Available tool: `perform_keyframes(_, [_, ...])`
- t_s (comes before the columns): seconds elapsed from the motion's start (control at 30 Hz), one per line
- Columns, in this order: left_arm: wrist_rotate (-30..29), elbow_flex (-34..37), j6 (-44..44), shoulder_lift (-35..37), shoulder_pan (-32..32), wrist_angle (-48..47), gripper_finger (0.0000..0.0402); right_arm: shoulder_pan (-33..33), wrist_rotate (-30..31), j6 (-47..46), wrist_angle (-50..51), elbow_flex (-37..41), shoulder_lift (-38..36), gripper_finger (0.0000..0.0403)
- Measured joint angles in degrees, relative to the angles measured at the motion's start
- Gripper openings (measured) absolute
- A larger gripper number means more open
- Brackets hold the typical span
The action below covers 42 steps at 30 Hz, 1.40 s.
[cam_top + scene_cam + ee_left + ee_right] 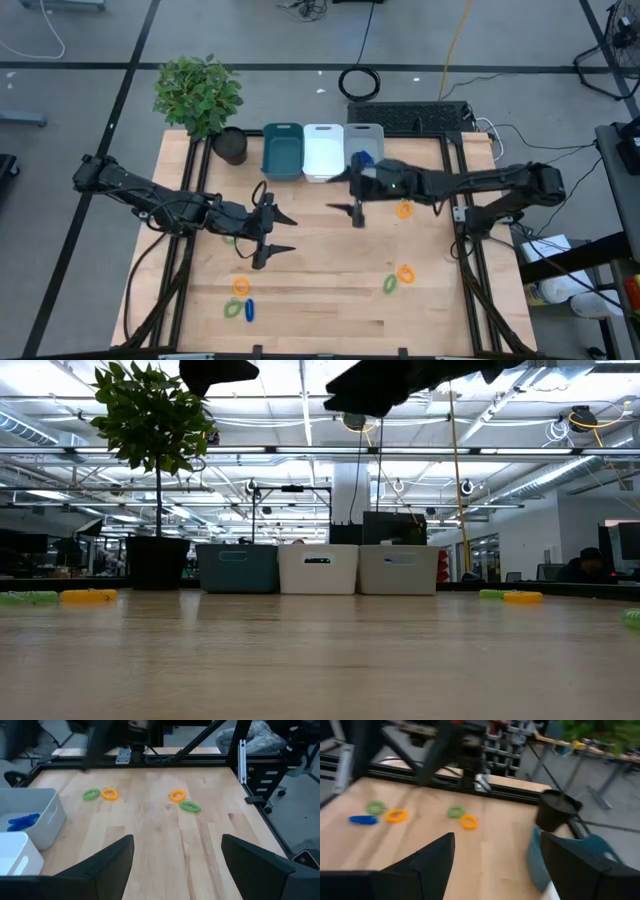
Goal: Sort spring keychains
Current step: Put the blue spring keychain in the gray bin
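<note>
A pale wooden table [320,290] stands in an open workshop with a grey floor, a leafy potted plant [200,95] at its far left corner. Along the far edge sit three bins side by side: a teal bin [283,150], a white bin [323,150] and a grey bin [364,143], which seems to hold a blue spring keychain [362,158] (partly hidden by the arm).

The left gripper [276,234] hovers over the table's left half, fingers spread wide and holding nothing. The right gripper [350,200] hangs near the middle, just in front of the bins, also wide open and empty.

The other spring keychains lie loose on the wood. An orange keychain [240,286] lies near the front left, with a green keychain [233,309] and a blue keychain [249,310] just beside each other below it. To the right, an orange one [406,272] touches a green one [390,284], and another orange one [404,209] lies under the right arm.
</note>
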State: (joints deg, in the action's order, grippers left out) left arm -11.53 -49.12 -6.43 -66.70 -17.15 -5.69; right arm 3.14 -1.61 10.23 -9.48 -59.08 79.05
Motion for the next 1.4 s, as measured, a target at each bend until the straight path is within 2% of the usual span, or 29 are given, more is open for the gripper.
perform_keyframes(0.17, [-0.1, 0.0, 0.3, 0.0, 0.0, -0.2, 0.0310, -4.0, 0.5, -2.0, -4.8, 1.1, 0.6, 0.0279])
perform_keyframes(0.3, [-0.3, 0.0, 1.9, 0.0, 0.0, -0.6, 0.0310, -6.8, 3.5, -3.8, -6.8, 1.1, 0.5, 0.0279])
perform_keyframes(0.43, [-0.5, 0.0, 8.7, 0.0, -1.3, -3.1, 0.0310, -8.7, 6.3, -4.2, -7.0, 1.0, 0.6, 0.0279])
perform_keyframes(0.53, [-1.5, 0.0, 15.5, 0.0, -3.7, -5.9, 0.0310, -9.0, 6.2, -4.6, -7.3, 1.0, 0.6, 0.0279])
perform_keyframes(0.7, [-4.1, 0.0, 20.6, 0.0, -7.9, -12.0, 0.0310, -8.9, 6.1, -5.5, -6.9, 1.0, 0.6, 0.0279])
perform_keyframes(0.9, [-4.1, 0.0, 22.7, -0.3, -14.5, -19.1, 0.0310, -8.8, 6.1, -5.2, -6.6, 1.0, 0.6, 0.0279])
perform_keyframes(1.03, [-2.7, 0.0, 20.4, -1.4, -18.1, -23.1, 0.0310, -8.8, 6.1, -5.2, -6.5, 1.0, 0.6, 0.0279])
perform_keyframes(1.23, [2.6, -0.4, 18.9, -6.0, -21.9, -26.1, 0.0310, -8.8, 6.0, -8.8, -6.0, 1.0, 0.6, 0.0279])
perform_keyframes(1.4, [4.1, -6.3, 21.5, -13.2, -24.2, -34.1, 0.0310, -8.9, 6.0, -10.0, -5.8, 1.0, 0.6, 0.0279])
